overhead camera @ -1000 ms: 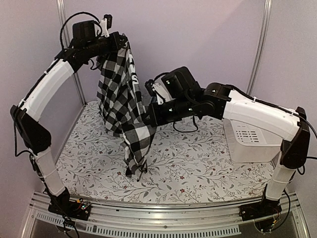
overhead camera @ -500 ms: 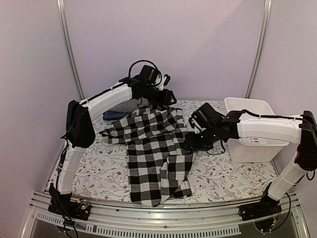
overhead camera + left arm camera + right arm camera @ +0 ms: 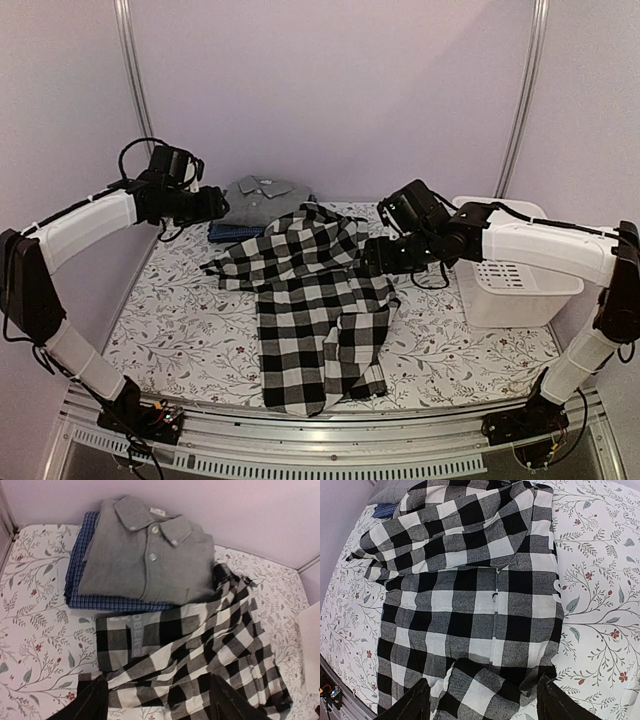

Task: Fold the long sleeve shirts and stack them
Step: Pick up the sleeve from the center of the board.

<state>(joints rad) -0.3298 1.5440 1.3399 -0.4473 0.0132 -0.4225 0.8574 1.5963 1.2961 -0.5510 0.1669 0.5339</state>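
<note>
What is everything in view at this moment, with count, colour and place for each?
Large-check collared cloth shirt: one, black and white, spread unfolded across the middle of the table, bunched at its far end.
Plain collared button-up shirt: one, grey, folded, on top of the blue shirt at the far left.
Fine-patterned cloth shirt: one, blue, folded, under the grey one.
Slotted plastic basket: one, white, right side of the table.
Floral table cover: one, white with grey sprigs, over the table top.
Left gripper: one, black, open, far left by the stack.
Right gripper: one, black, open, over the checked shirt's right side.
</note>
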